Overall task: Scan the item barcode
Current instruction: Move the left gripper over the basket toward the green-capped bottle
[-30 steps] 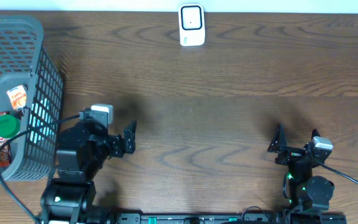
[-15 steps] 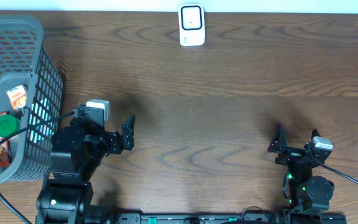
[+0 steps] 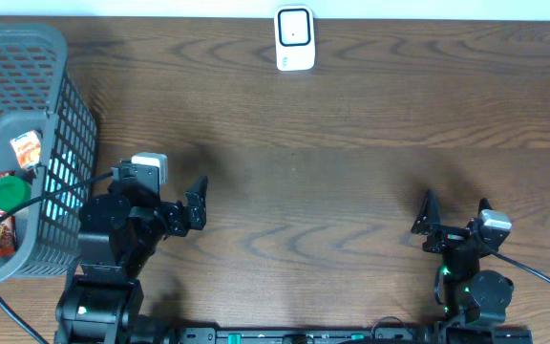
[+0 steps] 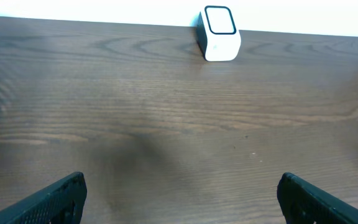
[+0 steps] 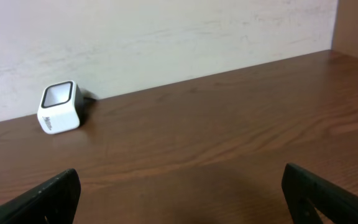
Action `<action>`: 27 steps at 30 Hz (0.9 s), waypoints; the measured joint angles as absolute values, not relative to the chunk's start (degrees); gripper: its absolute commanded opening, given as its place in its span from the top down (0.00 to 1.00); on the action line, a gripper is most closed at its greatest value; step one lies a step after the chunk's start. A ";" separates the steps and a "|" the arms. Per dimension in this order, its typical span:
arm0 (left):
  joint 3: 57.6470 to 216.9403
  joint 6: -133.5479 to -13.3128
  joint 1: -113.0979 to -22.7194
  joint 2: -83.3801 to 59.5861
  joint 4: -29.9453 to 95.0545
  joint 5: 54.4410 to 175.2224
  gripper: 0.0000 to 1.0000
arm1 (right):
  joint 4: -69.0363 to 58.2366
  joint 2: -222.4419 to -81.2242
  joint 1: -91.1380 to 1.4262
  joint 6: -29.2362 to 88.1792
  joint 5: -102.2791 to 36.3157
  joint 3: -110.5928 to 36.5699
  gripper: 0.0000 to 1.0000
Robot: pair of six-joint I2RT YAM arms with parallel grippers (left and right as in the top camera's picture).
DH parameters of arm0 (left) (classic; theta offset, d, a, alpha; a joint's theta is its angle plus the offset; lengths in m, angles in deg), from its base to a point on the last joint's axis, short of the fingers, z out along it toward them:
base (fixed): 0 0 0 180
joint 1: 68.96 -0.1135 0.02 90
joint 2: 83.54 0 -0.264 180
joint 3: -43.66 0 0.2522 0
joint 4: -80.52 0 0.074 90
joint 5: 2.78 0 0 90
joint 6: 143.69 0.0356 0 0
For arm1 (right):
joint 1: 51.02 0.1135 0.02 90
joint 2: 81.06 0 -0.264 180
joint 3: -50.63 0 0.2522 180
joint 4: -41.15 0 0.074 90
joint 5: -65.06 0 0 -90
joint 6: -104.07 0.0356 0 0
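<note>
I am holding my left gripper (image 3: 197, 204) high over the near left part of the wooden table (image 3: 351, 143), its fingers spread wide and gripping nothing. My right gripper (image 3: 456, 212) is hovering at the near right, spread just as wide and likewise empty. Through both wrist cameras I am seeing bare wood between the black fingertips.

Just beside my left arm, the grey basket (image 3: 60, 115) is sitting at the table's left edge, and the goods are lying inside it — a green-capped item (image 3: 10, 194), with an orange-and-white packet (image 3: 27, 148) just beyond it. I cannot tell where any barcode is sitting.

Farthest off, the white scanner (image 3: 294, 40) is standing at the table's far edge, near the middle — well apart from both grippers and from the basket.
</note>
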State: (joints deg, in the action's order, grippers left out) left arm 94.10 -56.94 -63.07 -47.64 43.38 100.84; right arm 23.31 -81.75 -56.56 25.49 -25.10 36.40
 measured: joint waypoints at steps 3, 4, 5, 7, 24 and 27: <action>94.10 -57.81 -63.07 -47.64 43.38 100.80 0.02 | 23.31 -81.79 -56.56 25.49 -25.10 36.40 0.01; 94.10 -57.99 -63.07 -47.64 43.38 100.71 0.02 | 23.31 -81.81 -56.56 25.49 -25.10 36.40 0.01; 94.10 -58.14 -63.07 -47.64 43.38 100.56 0.02 | 23.31 -81.86 -56.56 25.47 -25.10 36.40 0.01; 94.10 -58.25 -63.09 -47.64 43.38 100.14 0.02 | 23.31 -82.03 -56.56 25.49 -25.10 36.40 0.01; 116.57 -60.04 -63.09 -39.08 32.15 95.75 0.02 | 23.31 -82.12 -56.56 25.49 -25.10 36.40 0.01; 123.26 -60.35 -63.31 -35.08 28.39 92.97 0.02 | 23.31 -82.12 -56.56 25.49 -25.10 36.40 0.01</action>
State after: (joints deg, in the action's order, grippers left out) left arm 123.26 -60.35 -63.31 -35.08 28.39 92.97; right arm 23.31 -82.12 -56.56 25.49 -25.10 36.40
